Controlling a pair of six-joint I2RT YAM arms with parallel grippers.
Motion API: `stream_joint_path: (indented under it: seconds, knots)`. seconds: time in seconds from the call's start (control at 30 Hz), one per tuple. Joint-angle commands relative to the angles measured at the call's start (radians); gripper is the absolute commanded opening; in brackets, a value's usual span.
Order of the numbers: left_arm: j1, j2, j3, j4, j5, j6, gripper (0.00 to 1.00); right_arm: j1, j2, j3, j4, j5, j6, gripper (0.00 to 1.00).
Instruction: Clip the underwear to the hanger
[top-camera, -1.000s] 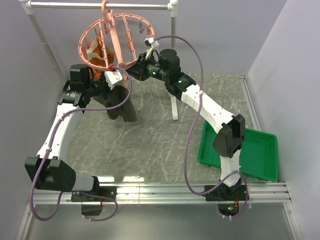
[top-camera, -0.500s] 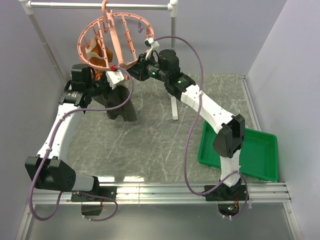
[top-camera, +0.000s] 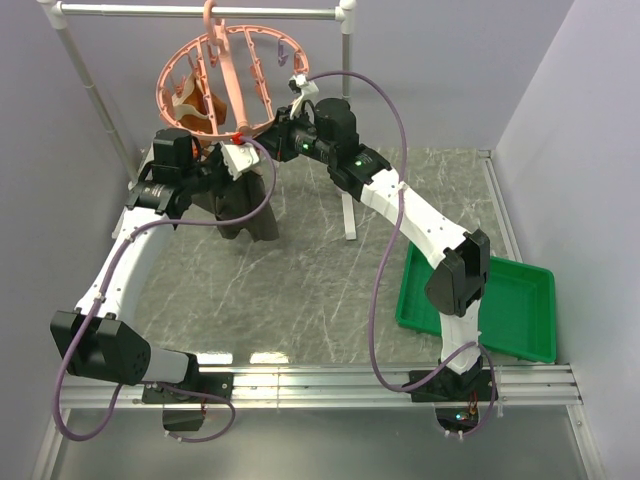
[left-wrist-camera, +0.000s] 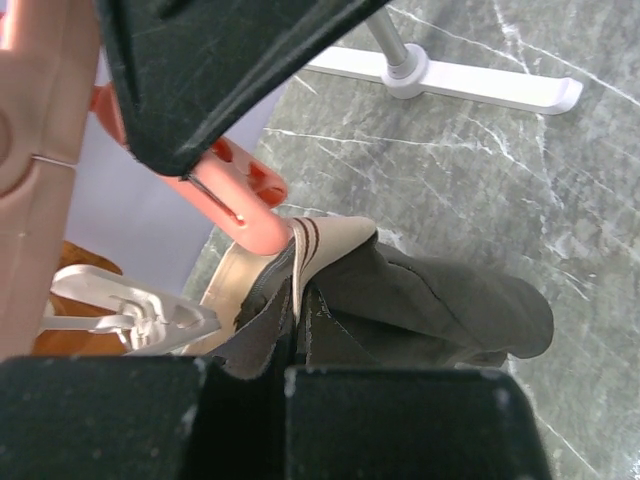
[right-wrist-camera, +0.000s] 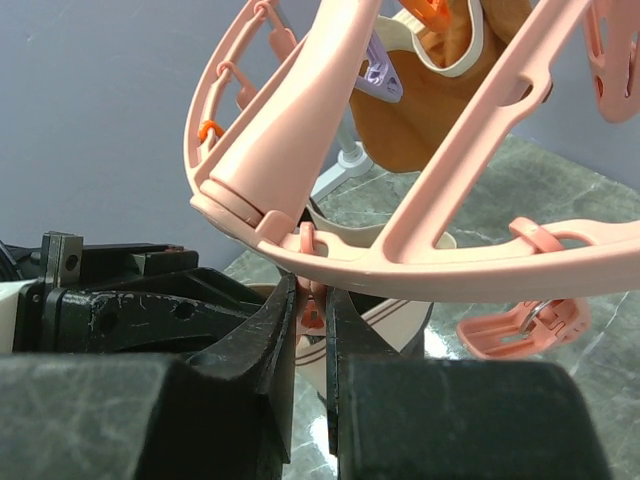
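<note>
Your left gripper (left-wrist-camera: 290, 375) is clamped shut on the underwear (left-wrist-camera: 430, 305), and the dark cloth hangs below its fingers toward the marble table (left-wrist-camera: 480, 150). Just past those fingertips the tan waistband (left-wrist-camera: 335, 240) meets the tip of an orange clip (left-wrist-camera: 250, 215). Your right gripper (right-wrist-camera: 312, 300) pinches that clip from the opposite side. The pink hanger (right-wrist-camera: 420, 255) hangs over both grippers, with an orange-brown garment (right-wrist-camera: 450, 90) at its far side.

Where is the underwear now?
In the top view the underwear hangs left of centre, under the near rim of the hanger, held by the left gripper; the right gripper pinches an orange clip beside it.
</note>
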Motion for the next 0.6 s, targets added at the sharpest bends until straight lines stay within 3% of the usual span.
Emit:
stream_joint_path:
  seconds: [0.0, 0.57]
  knots:
    - [-0.006, -0.013, 0.013, 0.063, -0.026, -0.01, 0.0, 0.009, -0.017, 0.044, -0.033, 0.021, -0.009, 0.0]
    - [-0.063, -0.031, -0.024, 0.131, -0.112, -0.028, 0.0, 0.029, 0.015, 0.103, -0.124, 0.085, -0.056, 0.0]
